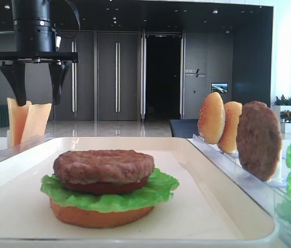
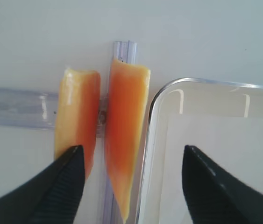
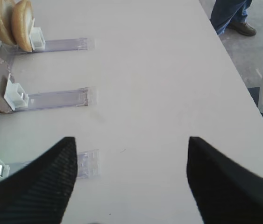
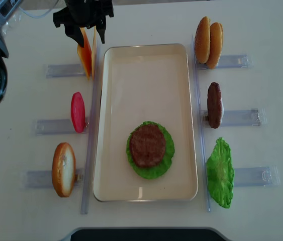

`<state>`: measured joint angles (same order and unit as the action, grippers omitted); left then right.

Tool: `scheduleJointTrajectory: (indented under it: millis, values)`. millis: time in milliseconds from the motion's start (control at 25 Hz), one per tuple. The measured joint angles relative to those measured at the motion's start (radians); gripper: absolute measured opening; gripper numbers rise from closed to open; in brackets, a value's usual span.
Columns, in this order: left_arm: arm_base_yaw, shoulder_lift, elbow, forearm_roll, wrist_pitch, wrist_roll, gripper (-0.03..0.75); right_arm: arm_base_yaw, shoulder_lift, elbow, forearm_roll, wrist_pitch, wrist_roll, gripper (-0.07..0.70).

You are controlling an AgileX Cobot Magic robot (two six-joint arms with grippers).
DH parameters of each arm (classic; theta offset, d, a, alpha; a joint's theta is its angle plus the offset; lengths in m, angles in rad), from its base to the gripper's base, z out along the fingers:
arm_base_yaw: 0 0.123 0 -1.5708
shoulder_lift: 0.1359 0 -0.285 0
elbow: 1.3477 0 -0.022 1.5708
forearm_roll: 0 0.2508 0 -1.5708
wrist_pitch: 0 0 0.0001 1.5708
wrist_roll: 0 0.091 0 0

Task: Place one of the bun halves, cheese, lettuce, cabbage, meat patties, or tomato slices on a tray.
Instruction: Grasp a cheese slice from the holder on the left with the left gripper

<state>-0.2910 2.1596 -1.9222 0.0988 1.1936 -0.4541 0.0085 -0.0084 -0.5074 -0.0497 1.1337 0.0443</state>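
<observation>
I have the left gripper [image 1: 37, 82] hanging above the cheese [image 1: 27, 122], its black fingers [image 2: 52, 186] spread wide and holding nothing; in the left wrist view they sit either side of the right slice, the left finger overlapping the left slice in view, without touching them. The cheese is two thin, smooth orange-yellow slices standing on edge in a clear plastic rack [image 2: 14, 107] at the far left corner of the counter [image 3: 159, 74], just beside the tray's rounded far left corner. The tray [image 4: 116, 100] is cream-white, rectangular, with a low glossy rim. Toward its near end sits a stack: a golden bun base [image 1: 101, 216], frilly green lettuce [image 1: 109, 195], a dark red tomato slice [image 1: 104, 186] and a rough brown meat patty [image 1: 104, 165] on top. The right gripper [image 3: 131, 186] hovers over bare counter with its textured black fingers [image 3: 42, 182] wide apart and empty. Along the tray's right edge, racks carry two upright bun halves [image 4: 208, 42], one patty [image 4: 214, 104] on edge and a lettuce leaf [image 4: 220, 173]; along the left edge stand a red slice [image 4: 78, 111] and a bun half [image 4: 64, 169].
</observation>
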Motion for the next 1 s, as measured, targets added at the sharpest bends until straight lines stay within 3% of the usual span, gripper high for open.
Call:
scheduleJointTrajectory:
  millis: [1000]
  values:
    - [0.000, 0.048, -0.039, -0.005, 0.015, 0.005, 0.465, 0.000, 0.000, 0.000, 0.000, 0.000, 0.000, 0.472]
